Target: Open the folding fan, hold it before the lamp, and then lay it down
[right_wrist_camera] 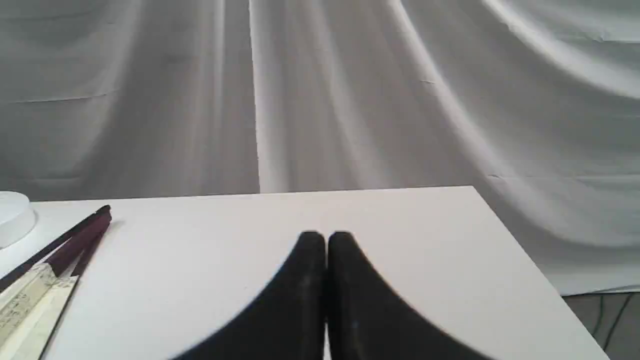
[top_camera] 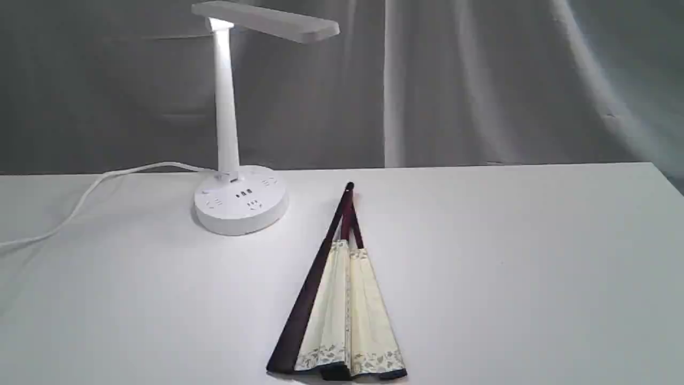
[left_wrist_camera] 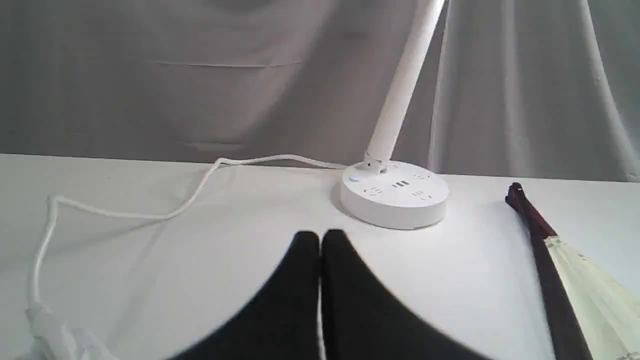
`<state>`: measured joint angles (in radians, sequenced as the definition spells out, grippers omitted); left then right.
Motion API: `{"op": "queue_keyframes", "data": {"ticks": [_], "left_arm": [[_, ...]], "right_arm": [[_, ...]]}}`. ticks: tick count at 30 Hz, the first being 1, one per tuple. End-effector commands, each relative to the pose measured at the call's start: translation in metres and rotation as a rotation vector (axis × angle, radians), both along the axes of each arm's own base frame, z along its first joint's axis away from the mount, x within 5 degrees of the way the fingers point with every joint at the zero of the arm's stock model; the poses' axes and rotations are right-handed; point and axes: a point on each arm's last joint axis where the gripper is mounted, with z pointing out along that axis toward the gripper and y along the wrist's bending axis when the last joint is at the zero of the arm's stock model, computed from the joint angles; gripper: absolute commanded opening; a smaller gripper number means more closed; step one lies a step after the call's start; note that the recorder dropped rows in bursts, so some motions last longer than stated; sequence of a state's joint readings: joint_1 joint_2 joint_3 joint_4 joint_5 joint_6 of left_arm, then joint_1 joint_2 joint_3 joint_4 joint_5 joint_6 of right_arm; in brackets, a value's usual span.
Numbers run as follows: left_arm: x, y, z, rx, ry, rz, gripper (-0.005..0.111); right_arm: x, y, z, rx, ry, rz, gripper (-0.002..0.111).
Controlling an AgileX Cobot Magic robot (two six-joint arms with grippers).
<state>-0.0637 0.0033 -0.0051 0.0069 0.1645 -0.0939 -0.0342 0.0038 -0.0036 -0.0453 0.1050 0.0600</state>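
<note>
The folding fan (top_camera: 342,310) lies on the white table, only slightly spread, its pivot pointing to the back and its cream leaf with grey floral border toward the front edge. Dark maroon guards run along its left side. The white lamp (top_camera: 240,200) stands behind and to the left of it, its bar head lit. No gripper shows in the exterior view. In the left wrist view my left gripper (left_wrist_camera: 320,240) is shut and empty, in front of the lamp (left_wrist_camera: 395,195), with the fan (left_wrist_camera: 555,280) off to one side. My right gripper (right_wrist_camera: 326,240) is shut and empty beside the fan (right_wrist_camera: 55,260).
The lamp's white cord (top_camera: 91,195) trails leftward across the table (top_camera: 534,256) and bends toward the front. A grey cloth backdrop (top_camera: 481,80) hangs behind the table. The table's right corner (right_wrist_camera: 475,192) shows in the right wrist view.
</note>
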Motion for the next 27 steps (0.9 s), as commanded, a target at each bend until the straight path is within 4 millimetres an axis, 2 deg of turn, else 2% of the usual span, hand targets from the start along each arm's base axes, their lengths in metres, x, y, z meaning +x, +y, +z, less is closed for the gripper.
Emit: {"op": "queue_keyframes", "data": {"ticks": [1,9,24,27], "left_arm": [[0.000,-0.001,-0.001,-0.028,-0.006,-0.005,0.000],[0.000,-0.001,-0.001,-0.055,0.005,-0.005,0.000],[-0.021,0.000,0.073,-0.066,-0.084,-0.011,0.000],[-0.029,0.001,0.086,-0.067,-0.067,-0.012,0.000]], "right_arm": [[0.000,0.000,0.000,0.007,-0.015,0.005,0.000],[0.000,0.000,0.000,0.007,-0.015,0.005,0.000],[0.000,0.001,0.002,0.026,-0.038,0.007,0.000],[-0.003,0.000,0.014,0.015,-0.024,0.005,0.000]]}}
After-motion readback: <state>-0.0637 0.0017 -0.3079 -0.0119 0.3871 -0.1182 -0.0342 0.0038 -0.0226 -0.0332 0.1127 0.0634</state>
